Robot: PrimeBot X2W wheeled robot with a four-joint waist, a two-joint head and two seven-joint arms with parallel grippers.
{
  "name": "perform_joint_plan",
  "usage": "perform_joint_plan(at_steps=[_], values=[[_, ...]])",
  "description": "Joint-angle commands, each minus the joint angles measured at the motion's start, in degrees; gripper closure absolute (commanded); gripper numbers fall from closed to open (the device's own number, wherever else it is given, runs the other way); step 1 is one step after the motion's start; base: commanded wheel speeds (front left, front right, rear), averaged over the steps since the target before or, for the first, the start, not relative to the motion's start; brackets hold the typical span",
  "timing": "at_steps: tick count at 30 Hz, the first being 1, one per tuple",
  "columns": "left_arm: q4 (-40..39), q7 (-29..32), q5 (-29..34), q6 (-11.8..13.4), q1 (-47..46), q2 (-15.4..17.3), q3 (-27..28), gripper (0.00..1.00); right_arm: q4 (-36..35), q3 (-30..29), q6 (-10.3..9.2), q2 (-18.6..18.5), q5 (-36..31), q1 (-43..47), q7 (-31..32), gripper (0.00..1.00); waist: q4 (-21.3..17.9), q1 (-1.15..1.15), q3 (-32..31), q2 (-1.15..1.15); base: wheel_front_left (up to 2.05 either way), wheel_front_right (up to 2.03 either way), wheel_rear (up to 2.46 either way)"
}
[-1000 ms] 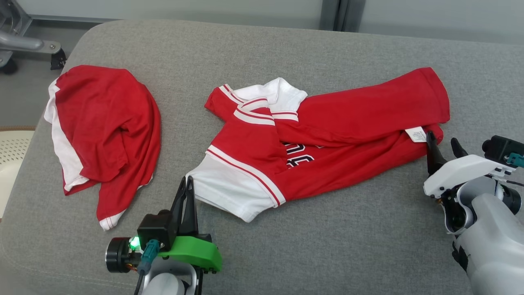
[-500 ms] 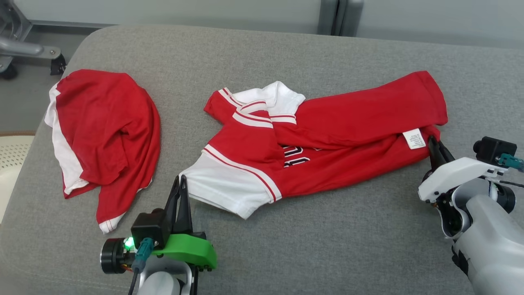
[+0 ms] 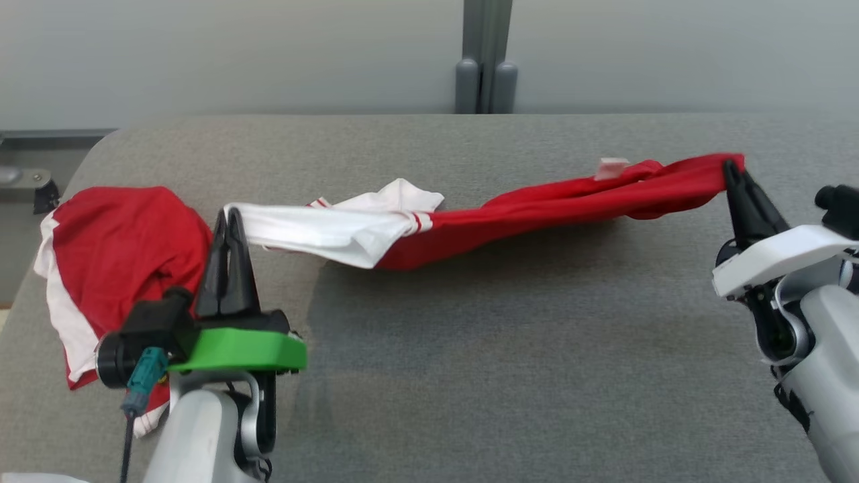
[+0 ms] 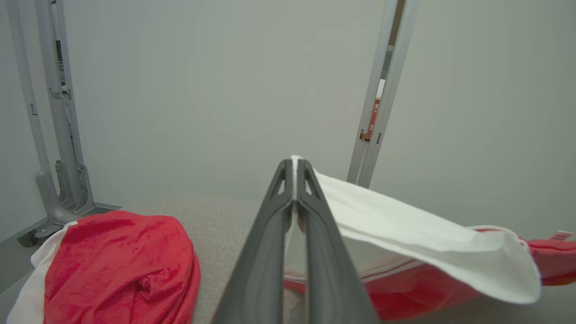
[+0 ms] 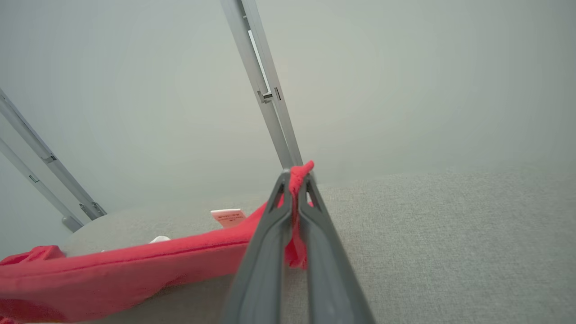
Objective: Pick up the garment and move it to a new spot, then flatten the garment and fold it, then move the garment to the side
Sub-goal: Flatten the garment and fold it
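The garment [image 3: 510,211], a red shirt with white sleeves and striped trim, hangs stretched in the air above the grey cushion between both grippers. My left gripper [image 3: 229,216] is shut on the white sleeve edge [image 4: 382,211], seen pinched at its tips [image 4: 294,164] in the left wrist view. At the far right my right gripper [image 3: 731,168] is shut on the red hem corner [image 5: 299,173]; red cloth [image 5: 135,265] trails off to the left from its fingers. A white label [image 3: 612,166] sticks up near that end.
A second red and white garment [image 3: 117,248] lies crumpled on the cushion's left end, also in the left wrist view [image 4: 117,265]. The grey cushion [image 3: 503,376] spreads wide below. A pale wall with a grey metal post [image 3: 483,60] stands behind.
The right gripper closed on the hem corner. Both grippers then rose with the garment, pulling it off the cushion into a taut line. The head camera tilted up.
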Motion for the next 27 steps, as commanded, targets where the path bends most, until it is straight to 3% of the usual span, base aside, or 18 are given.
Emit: perform_joint_plan(at_steps=[1, 10, 19, 23, 27], values=[[-1.63, 0.0, 0.08, -0.77, -2.11, 0.24, 0.66, 1.0, -2.36, -0.89, -0.01, -1.14, -0.83, -0.76, 0.03, 1.0, -4.75, 0.0, -3.97, 0.0, 0.0, 0.0, 0.0], [-10.86, 0.01, -2.78, -2.81, -12.21, 0.24, 4.11, 1.0, -22.16, -10.45, -0.01, -0.63, -5.53, -3.01, 5.7, 1.0, -11.06, 0.0, -6.64, 0.0, 0.0, 0.0, 0.0], [-18.72, 5.0, -4.87, -0.51, -17.99, 1.46, 4.97, 1.0, -42.62, -20.07, -0.01, 5.88, -11.21, 0.54, 21.09, 1.0, -14.05, 0.0, -6.0, 0.0, 0.0, 0.0, 0.0], [-17.34, 9.39, -3.5, -1.12, -21.71, 3.84, 4.12, 1.0, -46.14, -22.16, -0.01, 8.67, -13.11, -0.65, 26.46, 1.0, -14.61, 0.0, -3.57, 0.0, 0.0, 0.0, 0.0], [-12.18, 12.79, -1.56, -2.36, -29.09, 6.69, 3.01, 1.0, -43.27, -22.92, -0.01, 9.48, -13.8, -5.66, 28.01, 1.0, -15.03, 0.0, 2.7, 0.0, 0.0, 0.0, 0.0]])
